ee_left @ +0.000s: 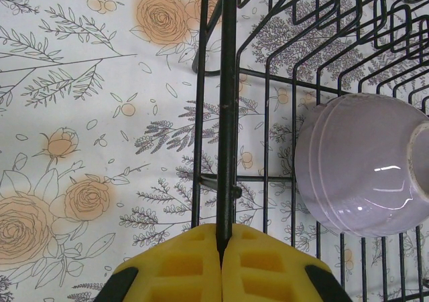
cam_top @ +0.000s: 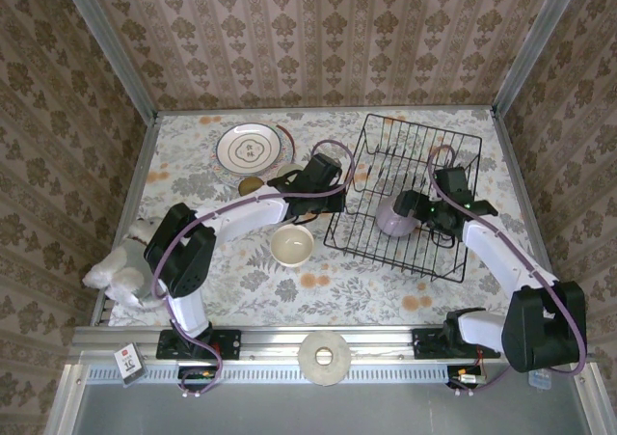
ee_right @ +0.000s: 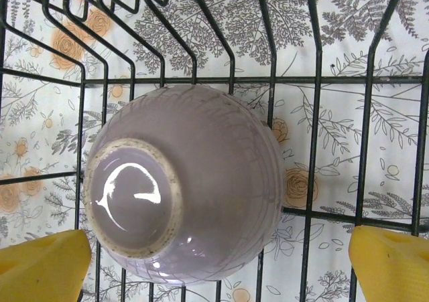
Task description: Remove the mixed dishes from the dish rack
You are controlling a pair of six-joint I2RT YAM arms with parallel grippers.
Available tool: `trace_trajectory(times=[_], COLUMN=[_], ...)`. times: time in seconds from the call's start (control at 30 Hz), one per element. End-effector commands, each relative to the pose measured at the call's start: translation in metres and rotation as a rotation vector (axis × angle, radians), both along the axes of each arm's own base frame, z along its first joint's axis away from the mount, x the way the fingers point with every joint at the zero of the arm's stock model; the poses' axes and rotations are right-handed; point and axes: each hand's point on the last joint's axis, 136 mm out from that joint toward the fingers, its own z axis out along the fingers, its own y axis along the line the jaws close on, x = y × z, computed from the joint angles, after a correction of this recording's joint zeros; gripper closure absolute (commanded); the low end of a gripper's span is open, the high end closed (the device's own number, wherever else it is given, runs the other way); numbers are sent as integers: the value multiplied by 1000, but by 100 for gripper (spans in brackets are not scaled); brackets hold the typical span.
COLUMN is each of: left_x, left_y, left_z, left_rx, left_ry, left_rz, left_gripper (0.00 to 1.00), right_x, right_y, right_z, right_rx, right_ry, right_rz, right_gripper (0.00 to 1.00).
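Note:
The black wire dish rack (cam_top: 415, 155) stands at the right of the table. A lilac bowl (cam_top: 394, 219) lies in it, base up and tilted. My left gripper (cam_top: 339, 186) is at the rack's left side, and in the left wrist view its yellow fingers (ee_left: 181, 265) are shut on a black wire of the rack (ee_left: 226, 114), with the lilac bowl (ee_left: 362, 161) off to the right. My right gripper (cam_top: 421, 215) hangs over the bowl. In the right wrist view it is open (ee_right: 218, 268), one yellow fingertip (ee_right: 40, 265) on each side of the lilac bowl (ee_right: 188, 188), not touching it.
On the floral cloth left of the rack are a cream bowl (cam_top: 292, 245), a white plate with brown rings (cam_top: 249, 148) and a small amber cup (cam_top: 252, 185). A white plush dog (cam_top: 120, 266) lies at the left edge. A pale ring-shaped disc (cam_top: 325, 357) rests on the front rail.

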Motion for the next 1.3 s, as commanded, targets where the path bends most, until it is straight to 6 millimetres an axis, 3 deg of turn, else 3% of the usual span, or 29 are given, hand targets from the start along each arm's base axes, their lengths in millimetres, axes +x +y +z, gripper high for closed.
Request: trace_trajectory(times=[0.0,0.47,0.63,1.03,1.27], left_x=[-2,-5,-2,3,9], left_y=[8,11,12,18,24], left_z=[-14,-14,-8,-10,-4], left_rx=[52,59,63,61,51], left_ry=[11,2,-15,-4,-14], left_rz=[6,-1,-4,14,30], left_gripper=[97,93,93,93,91], right_x=[1,18,13,-1,-6], right_y=[5,13,11,1,-10], right_z=[-4,-30,-40,-52,-57], right_rx=[83,205,217,312,332], right_ry=[-7,21,45,58,56], right_rz=[10,9,-19,-91,-143], right_gripper=[0,2,8,12,27])
